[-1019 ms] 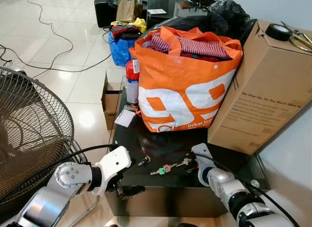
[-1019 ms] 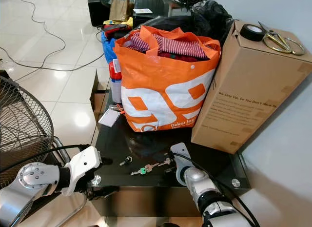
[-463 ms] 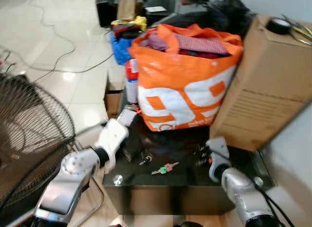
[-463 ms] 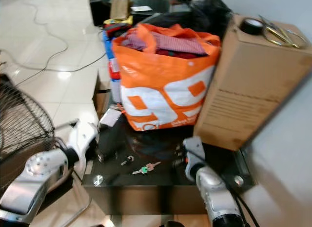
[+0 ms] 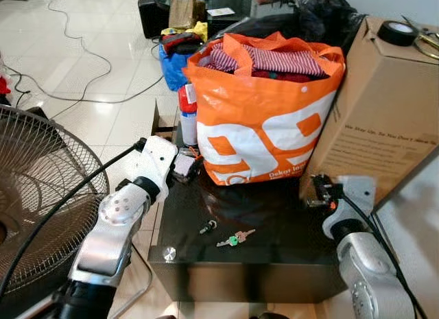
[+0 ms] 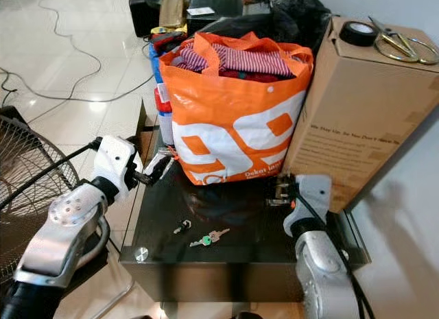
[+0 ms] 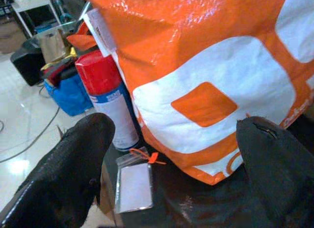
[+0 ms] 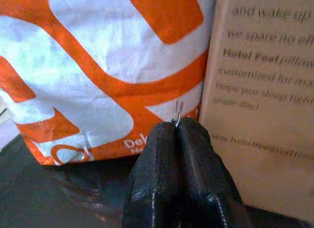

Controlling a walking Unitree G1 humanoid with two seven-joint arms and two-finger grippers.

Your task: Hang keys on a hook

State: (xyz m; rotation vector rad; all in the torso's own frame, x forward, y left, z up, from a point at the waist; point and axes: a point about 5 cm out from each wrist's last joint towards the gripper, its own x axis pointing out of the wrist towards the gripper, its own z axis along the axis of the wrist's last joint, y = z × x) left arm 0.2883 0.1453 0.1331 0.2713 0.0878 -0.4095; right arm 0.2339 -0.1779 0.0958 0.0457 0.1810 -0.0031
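Observation:
A bunch of keys with a green tag lies on the black glass table near its front edge. A small dark metal bit lies just to its left. My right gripper hovers above the table's right side by the cardboard box, away from the keys. In the right wrist view it is shut, and a thin metal sliver of a key pokes out between the tips. My left gripper is open over the table's left edge, above a white card badge.
An orange bag full of clothes fills the back of the table. A tall cardboard box with a tape roll and scissors stands right. A red-capped spray can stands by the bag. A floor fan stands left.
The right gripper has lifted off the keys and moved right toward the box. The left arm has risen from under the table's front edge to its left side. One key has left the table in the right gripper; the others stay on the table.

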